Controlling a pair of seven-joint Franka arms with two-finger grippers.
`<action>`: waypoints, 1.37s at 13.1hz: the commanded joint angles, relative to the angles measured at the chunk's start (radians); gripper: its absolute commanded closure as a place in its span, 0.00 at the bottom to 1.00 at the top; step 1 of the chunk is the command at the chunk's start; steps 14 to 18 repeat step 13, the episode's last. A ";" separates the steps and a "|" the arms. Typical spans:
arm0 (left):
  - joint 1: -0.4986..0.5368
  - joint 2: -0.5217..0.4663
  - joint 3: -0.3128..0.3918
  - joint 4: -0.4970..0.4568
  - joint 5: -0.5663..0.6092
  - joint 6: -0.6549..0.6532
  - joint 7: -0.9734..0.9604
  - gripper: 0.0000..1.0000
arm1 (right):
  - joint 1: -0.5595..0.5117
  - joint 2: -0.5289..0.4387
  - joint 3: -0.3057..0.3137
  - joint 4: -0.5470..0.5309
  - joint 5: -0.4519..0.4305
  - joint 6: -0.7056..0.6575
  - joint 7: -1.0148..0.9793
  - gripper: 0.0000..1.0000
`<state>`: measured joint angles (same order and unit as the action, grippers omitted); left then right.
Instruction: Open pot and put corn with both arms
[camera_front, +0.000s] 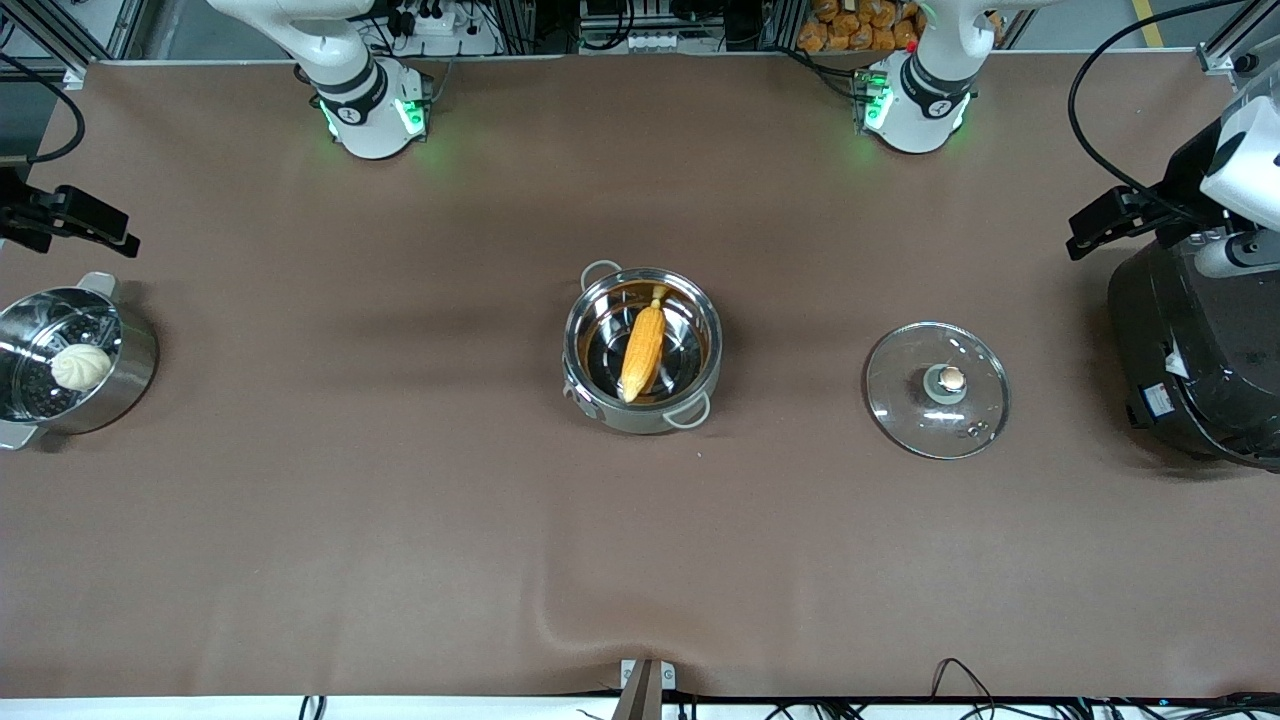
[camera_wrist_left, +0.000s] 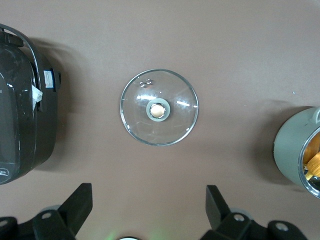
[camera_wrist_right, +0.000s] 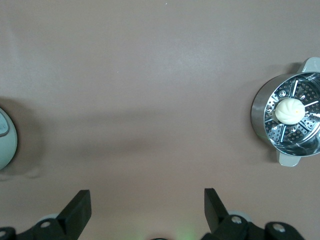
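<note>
Corn (camera_front: 642, 352) in pot (camera_front: 601, 396); lid (camera_wrist_left: 159, 107) under open left gripper (camera_wrist_left: 149, 210).

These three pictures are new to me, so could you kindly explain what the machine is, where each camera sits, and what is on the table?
Two white robot arms are bolted along one edge of a brown table. The big picture comes from a high camera facing them. The other two come from cameras on the arms' wrists, looking down past their own black fingers. The left gripper is open over the table, with the glass lid below it; the right gripper is open over bare table. Neither holds anything. Mid-table stands the steel pot, uncovered, with the corn lying inside. The lid rests flat beside it, toward the left arm's end, where a big black cooker also stands. At the right arm's end sits a steamer pot holding a white bun.
</note>
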<state>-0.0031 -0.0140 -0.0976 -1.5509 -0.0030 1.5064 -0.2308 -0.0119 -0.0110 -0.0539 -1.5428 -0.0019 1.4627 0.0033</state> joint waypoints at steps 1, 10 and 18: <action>0.003 -0.009 0.001 0.011 -0.009 -0.023 0.011 0.00 | -0.014 -0.009 0.016 -0.011 0.019 0.007 0.017 0.00; -0.006 -0.006 -0.008 0.009 0.051 -0.035 0.030 0.00 | -0.017 -0.010 0.034 -0.010 0.017 0.005 0.017 0.00; -0.002 -0.006 -0.007 0.011 0.049 -0.035 0.036 0.00 | -0.017 -0.009 0.034 -0.011 0.017 0.002 0.015 0.00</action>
